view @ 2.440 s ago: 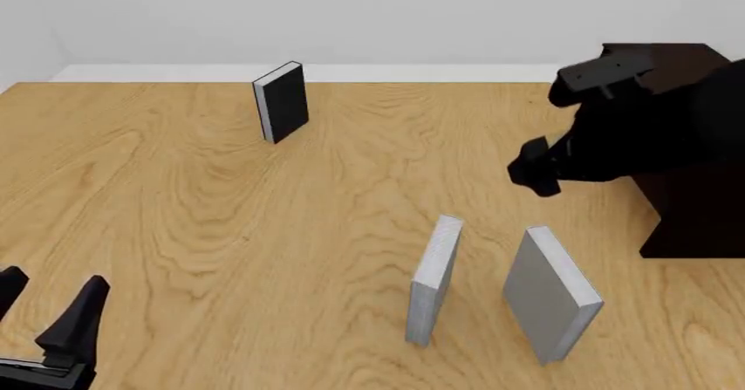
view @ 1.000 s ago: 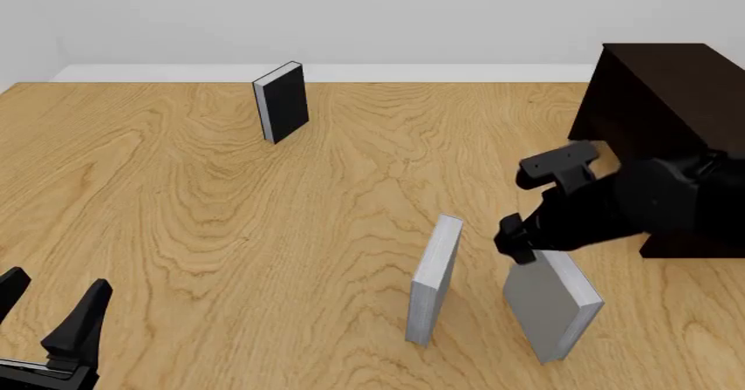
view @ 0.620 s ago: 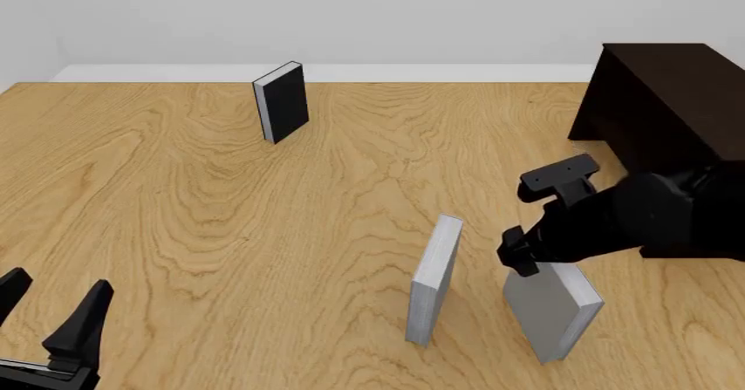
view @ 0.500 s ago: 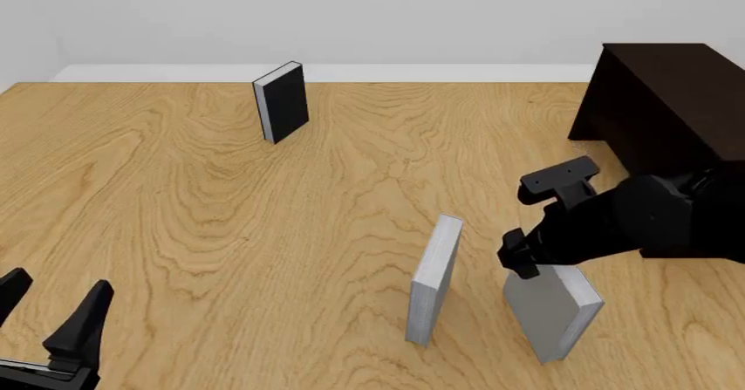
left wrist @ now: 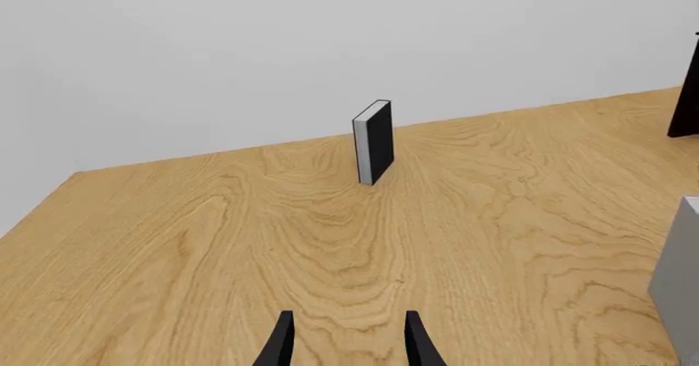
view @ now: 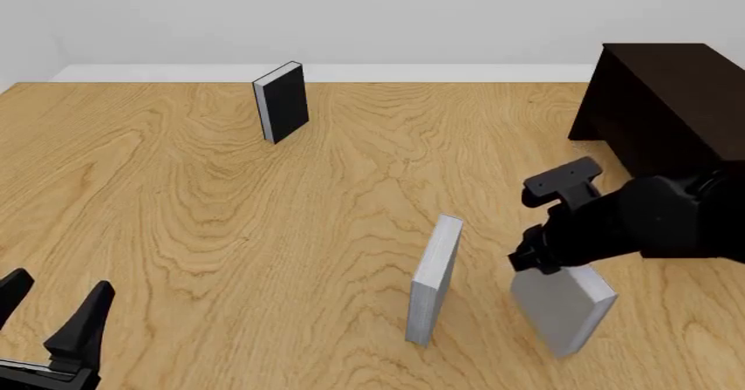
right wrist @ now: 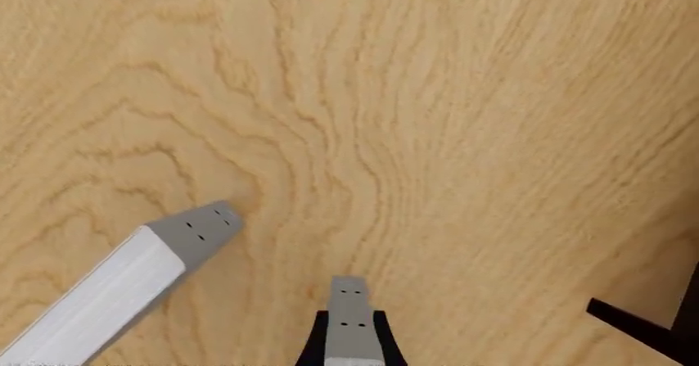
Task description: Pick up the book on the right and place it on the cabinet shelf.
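The book (view: pixel 567 305), light grey with a thick edge, stands at the front right of the table, leaning slightly. My right gripper (view: pixel 536 263) comes down on its top edge and is shut on it. In the right wrist view the book's grey edge (right wrist: pixel 347 317) runs between the two black fingers (right wrist: pixel 317 345). The dark brown cabinet (view: pixel 659 102) stands at the far right behind the arm; I cannot make out its shelf opening. My left gripper (view: pixel 52 320) hangs open at the front left, holding nothing, far from the books.
A slimmer grey book (view: pixel 434 281) stands upright just left of the held one, also seen as (right wrist: pixel 131 280). A black book with white pages (view: pixel 281 102) stands at the back left, straight ahead of the left gripper (left wrist: pixel 347 348). The cabinet's corner (right wrist: pixel 644 325) lies close by.
The right arm came down from near the cabinet onto the right book's top and closed there. In the last half second the book shifted slightly right and tilted. The left arm stayed put.
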`<state>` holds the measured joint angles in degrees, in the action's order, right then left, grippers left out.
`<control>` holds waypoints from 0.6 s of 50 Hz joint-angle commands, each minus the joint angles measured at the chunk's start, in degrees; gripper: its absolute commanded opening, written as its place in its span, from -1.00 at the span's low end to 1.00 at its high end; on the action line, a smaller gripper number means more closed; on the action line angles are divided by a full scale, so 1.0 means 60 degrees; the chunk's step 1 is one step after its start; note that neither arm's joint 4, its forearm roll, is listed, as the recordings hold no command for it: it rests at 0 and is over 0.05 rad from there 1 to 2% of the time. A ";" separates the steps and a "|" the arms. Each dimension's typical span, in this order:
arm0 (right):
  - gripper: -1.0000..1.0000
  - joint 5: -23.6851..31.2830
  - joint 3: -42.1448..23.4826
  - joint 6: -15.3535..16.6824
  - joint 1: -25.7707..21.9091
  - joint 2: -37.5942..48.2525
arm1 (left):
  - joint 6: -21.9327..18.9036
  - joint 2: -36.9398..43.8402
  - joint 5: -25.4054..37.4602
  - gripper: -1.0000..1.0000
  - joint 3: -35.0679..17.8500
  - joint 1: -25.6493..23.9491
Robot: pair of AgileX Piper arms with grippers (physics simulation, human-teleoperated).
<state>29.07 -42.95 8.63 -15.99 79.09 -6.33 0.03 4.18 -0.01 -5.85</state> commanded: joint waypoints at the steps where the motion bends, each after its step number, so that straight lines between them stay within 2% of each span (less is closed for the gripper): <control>1: -1.00 0.0247 -0.0242 0.0243 0.0184 -0.0134 | 0.0028 0.0002 -0.0008 1.00 0.0000 -0.0012; 10: -1.00 0.0702 -0.0948 0.0753 0.0502 -0.0224 | -0.0004 0.0004 0.0009 1.00 0.0000 -0.0061; 21: -1.00 0.1029 -0.1713 0.1225 0.0361 -0.0215 | 0.0011 0.0005 -0.0042 1.00 0.0000 -0.0078; 30: -1.00 0.0929 -0.2295 0.2056 0.0450 -0.0235 | -0.0020 0.0003 -0.0056 1.00 0.0000 -0.0107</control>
<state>34.48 -52.82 17.98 -13.63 78.05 -6.32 0.05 3.95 -0.01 -6.34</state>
